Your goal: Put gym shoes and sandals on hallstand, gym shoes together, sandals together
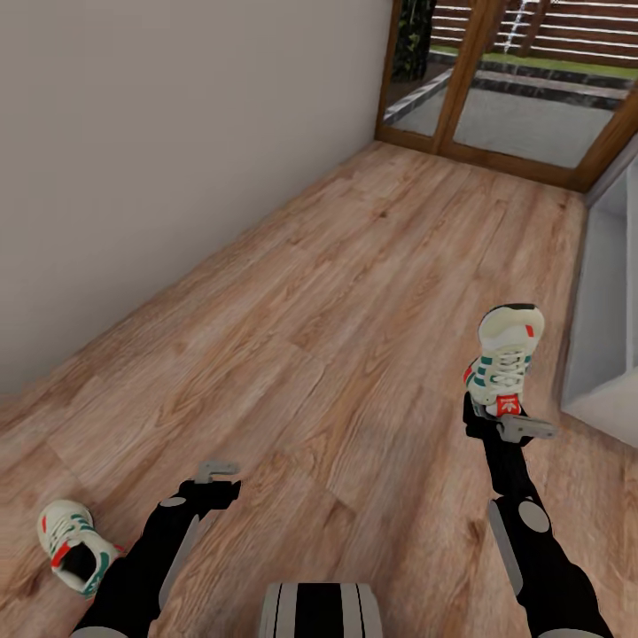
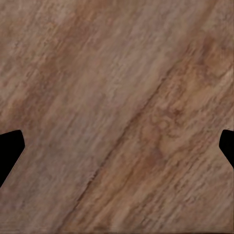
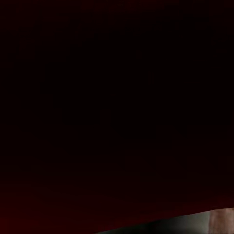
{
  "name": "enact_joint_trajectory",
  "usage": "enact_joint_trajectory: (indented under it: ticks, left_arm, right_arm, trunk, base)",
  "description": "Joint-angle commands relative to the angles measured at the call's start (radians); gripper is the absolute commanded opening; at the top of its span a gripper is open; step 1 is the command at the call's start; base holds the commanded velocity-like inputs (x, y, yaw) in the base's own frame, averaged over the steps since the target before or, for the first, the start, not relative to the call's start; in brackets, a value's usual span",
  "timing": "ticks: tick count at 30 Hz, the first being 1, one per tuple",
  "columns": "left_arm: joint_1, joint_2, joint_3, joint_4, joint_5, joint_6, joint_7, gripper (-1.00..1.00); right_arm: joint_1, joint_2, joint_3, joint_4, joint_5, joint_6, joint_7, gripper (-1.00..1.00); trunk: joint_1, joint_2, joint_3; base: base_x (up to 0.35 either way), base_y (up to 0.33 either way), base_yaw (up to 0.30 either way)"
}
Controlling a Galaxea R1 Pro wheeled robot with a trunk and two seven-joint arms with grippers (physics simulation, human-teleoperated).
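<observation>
The right gripper (image 1: 501, 416) was clamped on one gym shoe (image 1: 505, 359) at its heel end, holding it toe-forward above the corridor floor (image 1: 310, 292). In the right wrist view a dark red-black surface sat almost against the lens, with a sliver of pale grey and brown at one corner. The second gym shoe (image 1: 73, 545) lay on the planks beside the left arm, near the robot's base and well apart from the first, its opening facing up.

The left gripper (image 1: 215, 474) hung over bare flooring with nothing between its fingers (image 2: 9, 148); in the left wrist view their dark tips stood far apart at the frame's edges, with wood grain (image 2: 117, 117) between them.

A plain grey wall (image 1: 177, 133) ran along the left of the corridor. At the far end stood a wood-framed glass door (image 1: 470, 80) with paving and grass beyond. A pale grey-white unit (image 1: 607, 337) stood at the right edge, just beside the held shoe; too little of it showed to tell whether it was the hallstand.
</observation>
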Motion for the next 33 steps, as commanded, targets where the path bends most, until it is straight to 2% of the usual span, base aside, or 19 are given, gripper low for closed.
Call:
enact_joint_trajectory:
  ticks: [1, 33]
  left_arm:
    - [0.000, 0.000, 0.000, 0.000, 0.000, 0.000, 0.000, 1.00]
    - [0.000, 0.000, -0.001, 0.000, -0.001, 0.000, 0.000, 1.00]
  right_arm:
    - [0.000, 0.000, 0.000, 0.000, 0.000, 0.000, 0.000, -1.00]
    - [0.000, 0.000, 0.000, 0.000, -0.001, 0.000, 0.000, -1.00]
  trunk:
    - [0.000, 0.000, 0.000]
    - [0.000, 0.000, 0.011]
  base:
    - [0.000, 0.000, 0.300]
    - [0.013, -0.007, 0.300]
